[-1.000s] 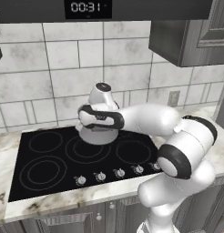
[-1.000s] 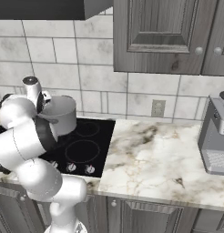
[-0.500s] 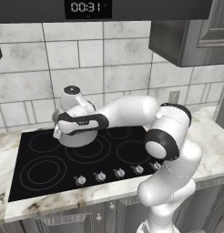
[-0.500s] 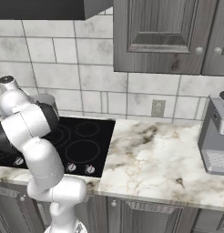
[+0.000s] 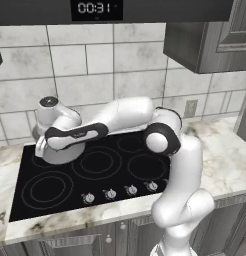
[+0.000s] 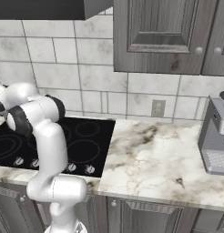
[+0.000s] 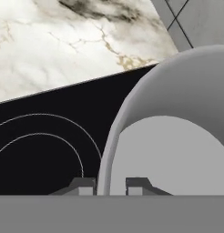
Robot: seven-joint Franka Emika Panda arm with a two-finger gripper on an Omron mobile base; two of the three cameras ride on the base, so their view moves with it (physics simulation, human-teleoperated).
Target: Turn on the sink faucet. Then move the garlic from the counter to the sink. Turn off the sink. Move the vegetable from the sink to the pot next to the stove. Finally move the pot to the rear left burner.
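The grey pot (image 5: 60,152) is at the rear left of the black stove (image 5: 95,185), over the rear left burner; whether it touches the glass I cannot tell. My gripper (image 5: 41,147) is at the pot's front side. In the hand view the gripper (image 7: 109,185) is shut on the pot's rim (image 7: 114,136), one fingertip (image 7: 83,184) outside the wall and the other inside. The pot's grey inside (image 7: 177,154) shows nothing lying in it from here. The garlic is hidden, and the sink and faucet are out of view.
A burner ring (image 7: 41,145) lies just beside the pot. Several knobs (image 5: 110,193) line the stove's front edge. Marble counter (image 6: 150,159) runs to the right, with a coffee machine (image 6: 216,136) at its far end. The tiled wall stands close behind the pot.
The arm has swung left across the back of the stove, carrying the pot from the rear middle to the rear left corner.
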